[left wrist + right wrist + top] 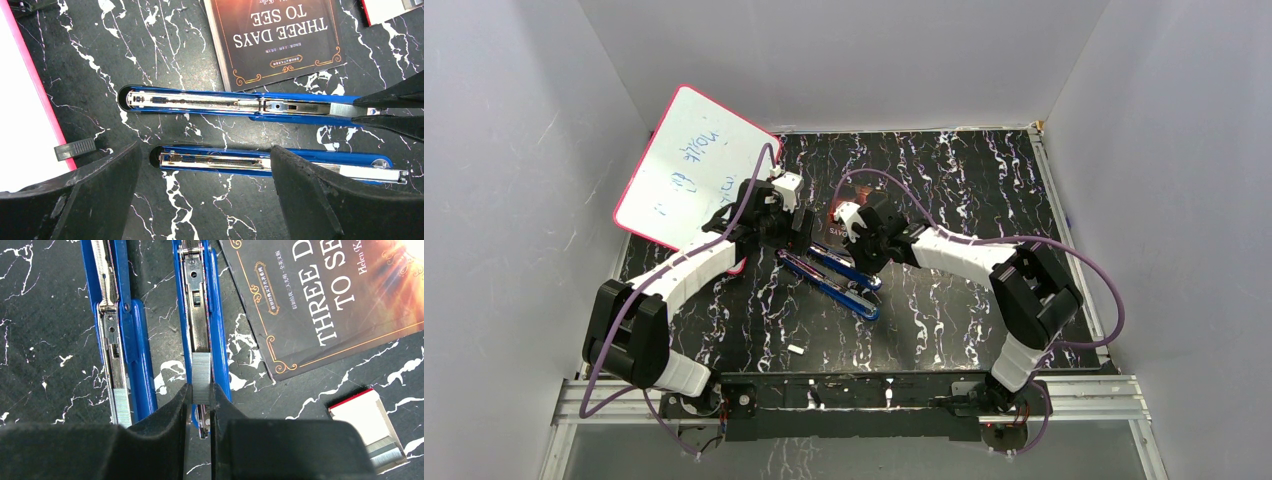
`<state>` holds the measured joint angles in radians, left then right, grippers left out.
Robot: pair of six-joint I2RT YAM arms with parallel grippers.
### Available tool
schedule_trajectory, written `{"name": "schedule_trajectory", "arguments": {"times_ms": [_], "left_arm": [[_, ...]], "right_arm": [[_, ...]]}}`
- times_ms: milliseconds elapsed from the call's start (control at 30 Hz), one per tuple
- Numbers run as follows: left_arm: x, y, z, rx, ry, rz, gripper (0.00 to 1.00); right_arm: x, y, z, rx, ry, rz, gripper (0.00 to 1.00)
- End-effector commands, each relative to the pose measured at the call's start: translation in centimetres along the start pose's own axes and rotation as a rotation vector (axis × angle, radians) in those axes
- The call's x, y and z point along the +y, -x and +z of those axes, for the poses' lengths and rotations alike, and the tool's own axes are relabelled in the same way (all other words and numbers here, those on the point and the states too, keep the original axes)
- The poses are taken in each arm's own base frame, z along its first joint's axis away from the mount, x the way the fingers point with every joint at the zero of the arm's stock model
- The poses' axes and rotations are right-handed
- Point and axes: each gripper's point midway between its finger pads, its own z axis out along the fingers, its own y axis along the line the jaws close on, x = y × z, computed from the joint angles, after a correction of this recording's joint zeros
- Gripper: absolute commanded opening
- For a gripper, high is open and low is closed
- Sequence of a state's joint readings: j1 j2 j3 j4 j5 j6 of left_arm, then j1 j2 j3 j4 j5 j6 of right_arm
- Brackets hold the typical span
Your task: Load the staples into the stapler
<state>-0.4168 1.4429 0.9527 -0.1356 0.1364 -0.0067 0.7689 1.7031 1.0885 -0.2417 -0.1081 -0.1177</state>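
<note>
**Containers.** The box (pixel 360 410) lies on the bench (pixel 984 180) near a corner of the book (pixel 310 300). Spare strips (pixel 385 452) show at its open end. The stapler (pixel 200 315) lies opened flat just beside the book, channel up. The staples (pixel 201 371) lie lengthwise over the end of that channel. You cannot tell whether they are seated in it. The second stapler (pixel 117 340) lies opened flat, parallel and apart, on the side away from the book.

**Jaws.** On the right gripper (pixel 201 392), the jaws are nearly closed and pinch the near end of the staples from both sides. On the left gripper (pixel 205 149), the jaws are spread fully, grasp nothing and straddle the second stapler's spring end.

**Views.** Use the right wrist view for the staples and the box contents; the top view shows neither. The left wrist view shows both staplers along their length, but only a corner of the box. Only the top view shows the whole whiteboard (pixel 689 165), at the far left, and a small white piece (pixel 795 349) lying alone near the arm bases.

**Writing.** The book cover reads "THREE DAYS TO SEE". The right wrist view adds "Helen K", cut off at the frame edge. The whiteboard carries blue handwriting that you cannot read.
</note>
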Motion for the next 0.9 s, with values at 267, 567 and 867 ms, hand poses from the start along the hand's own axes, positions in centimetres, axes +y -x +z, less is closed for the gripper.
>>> {"name": "schedule_trajectory", "arguments": {"times_ms": [267, 567, 867], "left_arm": [[-0.14, 0.89, -0.83, -0.03, 0.006, 0.021, 0.98], [-0.13, 0.9, -0.85, -0.031, 0.006, 0.021, 0.98], [-0.14, 0.9, -0.87, -0.031, 0.006, 0.021, 0.98]], "right_arm": [[0.13, 0.79, -0.31, -0.008, -0.01, -0.022, 0.1], [0.23, 1.06, -0.59, -0.028, -0.009, -0.019, 0.18], [0.29, 1.25, -0.78, -0.045, -0.009, -0.016, 0.25]]}}
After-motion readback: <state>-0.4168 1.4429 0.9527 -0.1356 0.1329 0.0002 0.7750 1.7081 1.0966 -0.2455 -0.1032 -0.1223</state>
